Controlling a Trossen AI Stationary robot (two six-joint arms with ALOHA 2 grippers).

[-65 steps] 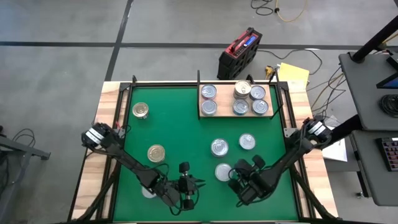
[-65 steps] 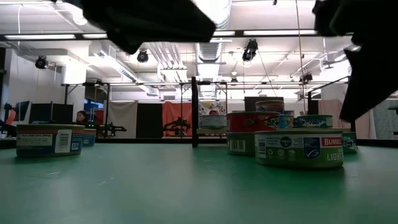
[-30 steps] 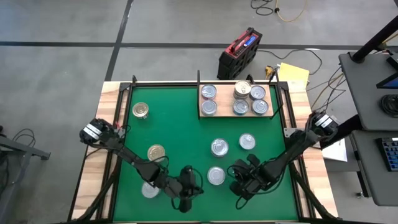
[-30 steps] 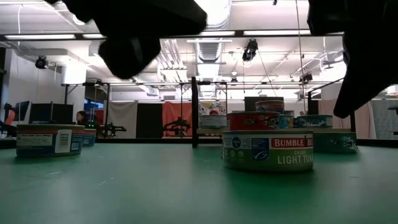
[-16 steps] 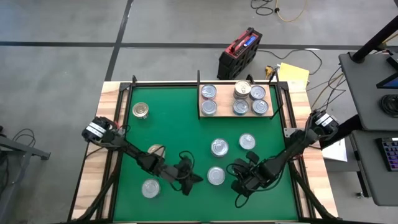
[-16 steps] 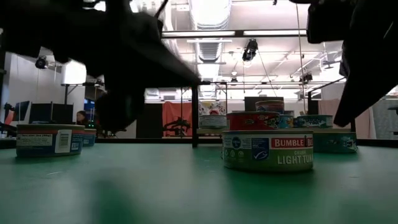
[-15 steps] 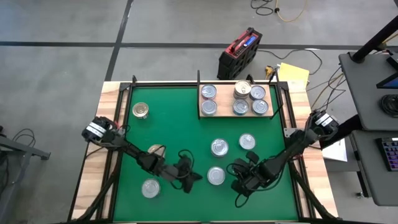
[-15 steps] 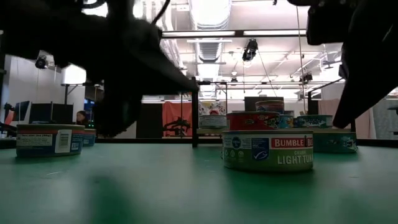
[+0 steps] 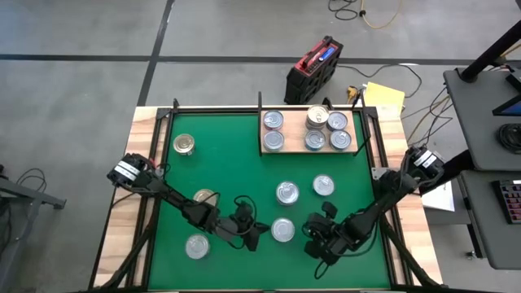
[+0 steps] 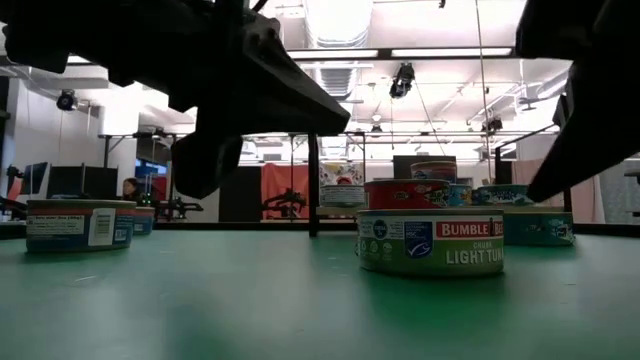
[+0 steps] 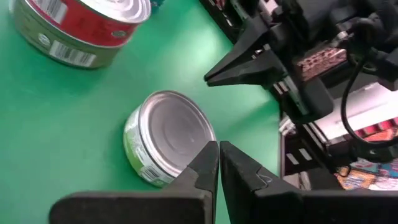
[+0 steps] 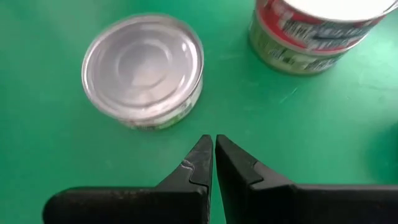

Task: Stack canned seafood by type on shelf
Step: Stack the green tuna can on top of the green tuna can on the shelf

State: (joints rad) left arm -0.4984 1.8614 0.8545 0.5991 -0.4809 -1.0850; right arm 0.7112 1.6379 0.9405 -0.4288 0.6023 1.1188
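A tin with a silvery lid and green side (image 9: 282, 230) stands on the green mat between my two grippers. My left gripper (image 9: 262, 232) is shut and points at the tin from the table's left, its tips (image 11: 217, 155) just off the tin's rim (image 11: 168, 134). My right gripper (image 9: 309, 236) is shut too and hangs over the mat on the tin's right (image 12: 143, 68), tips tilted down (image 12: 213, 149). The pale wooden shelf (image 9: 293, 130) at the far edge carries several tins, two of them stacked (image 9: 317, 116).
A red-sided tin (image 9: 286, 193) and another (image 9: 323, 185) stand just beyond the green one. Gold-lidded tins sit at the left (image 9: 205, 198) and far left (image 9: 185, 144). A silvery tin (image 9: 196, 245) stands near the front left. A black post (image 10: 313, 180) rises at the far edge.
My left gripper has swung from near the table's front edge toward the green-sided tin, sinking a little and rolling about its own line; it has closed. The tin has shifted a little to the left.
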